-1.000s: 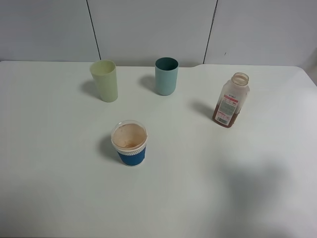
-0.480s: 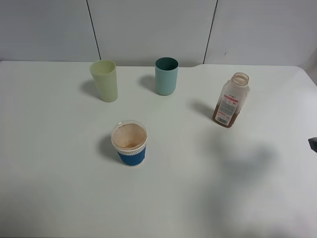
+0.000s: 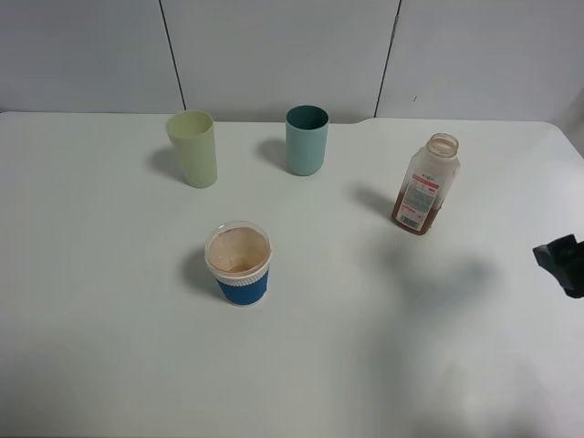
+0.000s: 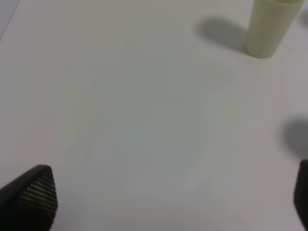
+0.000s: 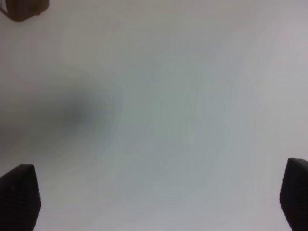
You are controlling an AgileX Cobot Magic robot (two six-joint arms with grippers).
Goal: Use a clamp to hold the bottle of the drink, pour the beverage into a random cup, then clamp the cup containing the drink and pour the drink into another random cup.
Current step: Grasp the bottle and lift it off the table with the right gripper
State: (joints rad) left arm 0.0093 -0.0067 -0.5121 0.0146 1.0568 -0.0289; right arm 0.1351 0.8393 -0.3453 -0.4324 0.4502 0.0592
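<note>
Little of the robot shows. The left claw [image 4: 166, 199] appears as two near-black fingertips [image 4: 30, 199]. The one seen more fully is a blunt, rounded wedge whose face carries a fine cross-hatched, woven-looking grip pattern. The other is only a black sliver at the picture's edge. The right claw [image 5: 156, 197] has matching black fingertips [image 5: 18, 197], squarish with softened corners, their surface texture too blurred to read. From the high camera the same claw is only a matte black, angular lump with faceted edges.
</note>
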